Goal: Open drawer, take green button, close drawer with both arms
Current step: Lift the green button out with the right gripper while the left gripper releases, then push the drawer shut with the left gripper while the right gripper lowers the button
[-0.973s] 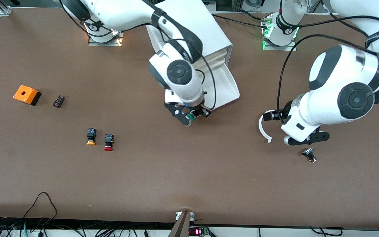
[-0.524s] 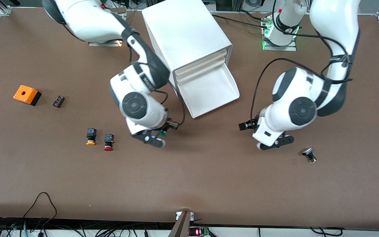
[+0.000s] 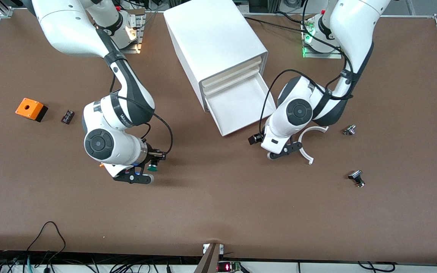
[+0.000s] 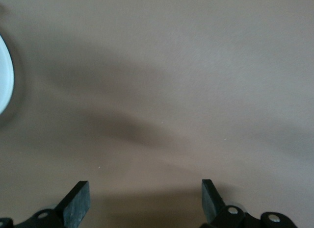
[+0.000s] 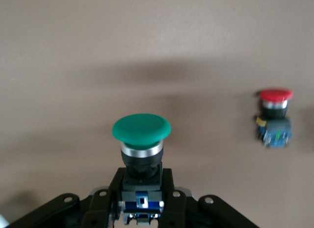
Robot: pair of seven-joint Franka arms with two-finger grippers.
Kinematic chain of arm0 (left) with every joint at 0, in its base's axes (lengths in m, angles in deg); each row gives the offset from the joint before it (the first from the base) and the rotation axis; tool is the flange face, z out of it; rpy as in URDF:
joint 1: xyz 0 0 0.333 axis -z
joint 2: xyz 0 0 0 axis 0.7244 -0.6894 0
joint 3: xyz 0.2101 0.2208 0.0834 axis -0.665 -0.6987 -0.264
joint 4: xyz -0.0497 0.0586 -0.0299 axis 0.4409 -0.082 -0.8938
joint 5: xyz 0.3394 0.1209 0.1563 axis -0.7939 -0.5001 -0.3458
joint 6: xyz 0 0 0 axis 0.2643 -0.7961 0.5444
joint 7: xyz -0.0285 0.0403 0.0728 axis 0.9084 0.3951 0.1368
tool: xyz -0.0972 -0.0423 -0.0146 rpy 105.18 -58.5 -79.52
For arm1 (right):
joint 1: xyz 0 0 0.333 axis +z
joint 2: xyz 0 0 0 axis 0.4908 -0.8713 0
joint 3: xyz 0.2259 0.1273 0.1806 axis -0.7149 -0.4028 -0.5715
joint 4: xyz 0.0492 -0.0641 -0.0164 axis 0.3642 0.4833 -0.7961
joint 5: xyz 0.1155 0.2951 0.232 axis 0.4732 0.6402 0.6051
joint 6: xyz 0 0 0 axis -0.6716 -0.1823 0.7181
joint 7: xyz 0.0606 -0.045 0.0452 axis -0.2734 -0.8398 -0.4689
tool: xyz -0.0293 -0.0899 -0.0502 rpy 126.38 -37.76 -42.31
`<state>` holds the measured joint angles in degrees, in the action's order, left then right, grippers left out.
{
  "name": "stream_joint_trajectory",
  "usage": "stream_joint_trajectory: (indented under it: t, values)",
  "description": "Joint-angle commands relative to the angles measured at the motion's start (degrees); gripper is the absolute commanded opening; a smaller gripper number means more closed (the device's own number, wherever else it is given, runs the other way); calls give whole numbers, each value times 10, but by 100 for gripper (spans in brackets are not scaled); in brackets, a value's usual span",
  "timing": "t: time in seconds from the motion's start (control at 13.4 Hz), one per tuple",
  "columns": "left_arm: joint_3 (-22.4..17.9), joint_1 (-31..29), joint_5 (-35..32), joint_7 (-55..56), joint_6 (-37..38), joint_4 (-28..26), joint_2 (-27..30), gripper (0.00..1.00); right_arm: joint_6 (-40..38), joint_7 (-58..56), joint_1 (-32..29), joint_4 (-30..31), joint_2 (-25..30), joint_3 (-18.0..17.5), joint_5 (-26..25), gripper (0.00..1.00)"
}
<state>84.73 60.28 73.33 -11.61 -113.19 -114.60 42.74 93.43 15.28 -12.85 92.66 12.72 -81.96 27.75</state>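
Holding the button clenched in my right gripper over the table, with my left gripper released near the open drawer.

You will find only one marking: white lettering on the black band of the right arm's forearm, too small to read. No other text, label, number or sign is legible on anything else in these views.
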Motion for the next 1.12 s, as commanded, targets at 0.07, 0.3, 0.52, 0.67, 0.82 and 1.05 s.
stream_joint_trajectory:
  t: [0.07,0.3,0.52,0.67,0.82,1.05]
  values:
    - [9,22,-16,60,-51,-74,32,100,173,-123,-1,194,56,33,6,0]
    - [39,20,-15,91,-48,-91,40,100,234,-145,-25,231,43,33,5,0]
    - [65,20,-9,102,-47,-118,44,100,234,-144,-33,231,34,33,5,7]
    - [86,17,-7,107,-39,-126,47,100,234,-140,-34,228,34,33,6,74]
    - [112,17,-6,141,-35,-130,46,100,234,-147,-34,223,36,33,6,99]
    - [135,23,-6,187,-6,-131,44,100,225,-149,-37,211,65,35,6,99]
